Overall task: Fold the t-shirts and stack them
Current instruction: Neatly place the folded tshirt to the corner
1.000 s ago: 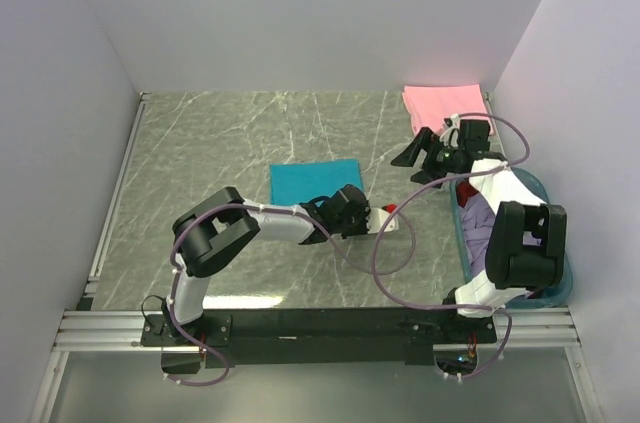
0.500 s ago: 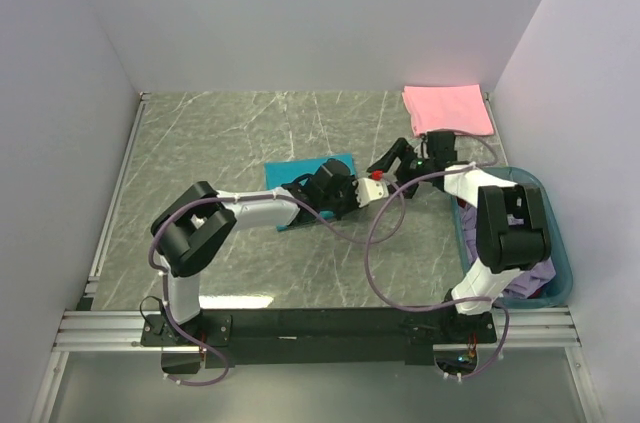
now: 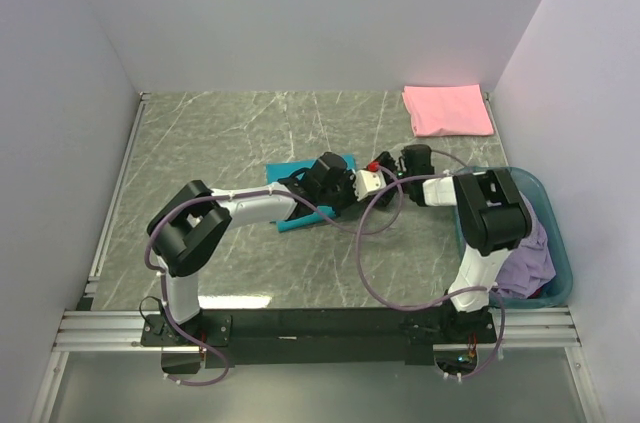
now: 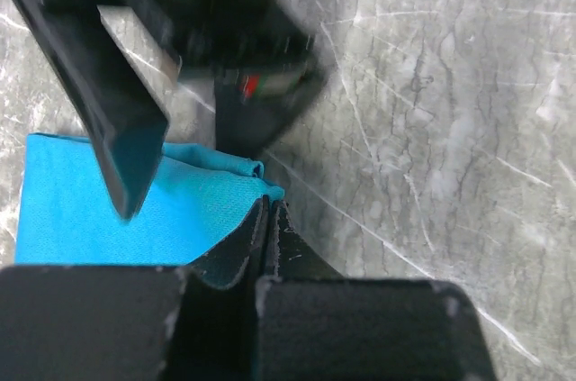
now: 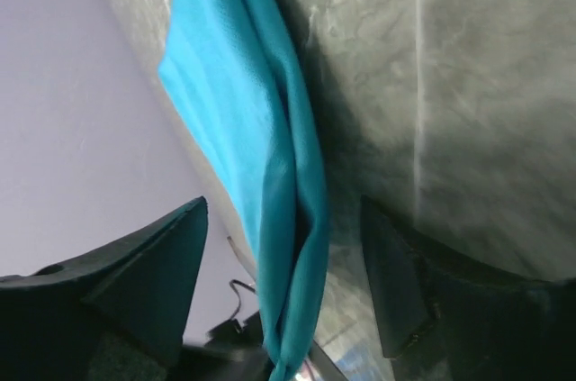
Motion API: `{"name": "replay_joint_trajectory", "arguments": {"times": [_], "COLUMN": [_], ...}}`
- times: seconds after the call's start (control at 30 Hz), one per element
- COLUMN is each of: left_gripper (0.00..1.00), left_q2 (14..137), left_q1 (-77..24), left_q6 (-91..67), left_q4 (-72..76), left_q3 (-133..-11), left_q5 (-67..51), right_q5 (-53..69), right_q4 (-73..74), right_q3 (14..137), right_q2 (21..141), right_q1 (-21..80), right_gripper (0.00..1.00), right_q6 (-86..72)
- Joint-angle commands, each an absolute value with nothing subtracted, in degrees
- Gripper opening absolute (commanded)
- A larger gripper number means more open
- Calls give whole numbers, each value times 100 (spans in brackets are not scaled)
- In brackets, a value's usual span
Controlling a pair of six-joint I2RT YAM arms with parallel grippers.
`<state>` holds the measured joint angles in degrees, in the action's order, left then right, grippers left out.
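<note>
The folded teal t-shirt [image 3: 296, 176] lies mid-table, its right edge lifted. My left gripper [image 3: 370, 181] is shut on that edge; in the left wrist view the fingertips [image 4: 268, 219] pinch the teal cloth [image 4: 90, 219]. My right gripper [image 3: 388, 170] is open and right against the left one. In the right wrist view the teal fold [image 5: 279, 219] hangs between its spread fingers [image 5: 153, 282]. The folded pink t-shirt [image 3: 447, 109] lies at the back right. A lavender t-shirt [image 3: 532, 253] fills the basket. A bit of red cloth shows in the basket.
The rigid teal plastic basket [image 3: 562, 281] stands at the right edge beside the right arm's base. White walls close the table at the back and on both sides. Both fingers of the right gripper [image 4: 126, 129] cross the left wrist view.
My right arm has swung left from beside the pink shirt to the teal shirt's edge. My left gripper has pulled that edge slightly back, skewing the shirt.
</note>
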<state>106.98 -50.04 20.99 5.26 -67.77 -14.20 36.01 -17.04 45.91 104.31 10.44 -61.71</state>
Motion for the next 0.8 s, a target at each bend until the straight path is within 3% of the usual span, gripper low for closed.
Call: {"name": "replay_joint_trajectory", "arguments": {"times": [0.0,0.5,0.6,0.63,0.67,0.7,0.77], "left_gripper": [1,1,1,1,4,17,32], "left_q2": [10371,10310,10301,10309,10318,10275,10170], "left_q1": [-4975,-4852,-4843,-4843,-4791,-4729,-4441], "left_q6": [1863,1819,1828,1828,1811,1680,1486], "left_q4": [677,826,809,687,607,485,64], "left_q3": [-7005,-6873,-6873,-6943,-6996,-7057,-7207], "left_q5": [-1661,-1846,-1828,-1802,-1802,-1819,-2020], "right_q5": [3437,2531,2522,2609,2619,2602,2602], "right_q4": [-2381,-3015,-2997,-2936,-2753,-2420,-1699], "right_q3": [4763,5220,5352,5457,5571,5738,6247], "right_q2": [10792,11566,11672,11672,11646,11602,11435], "right_q1": [1317,1731,1758,1749,1758,1749,1749], "right_gripper": [73,53,35,14,5,0,0], "right_q6": [-6661,-7023,-6909,-6821,-6664,-6210,-5637]}}
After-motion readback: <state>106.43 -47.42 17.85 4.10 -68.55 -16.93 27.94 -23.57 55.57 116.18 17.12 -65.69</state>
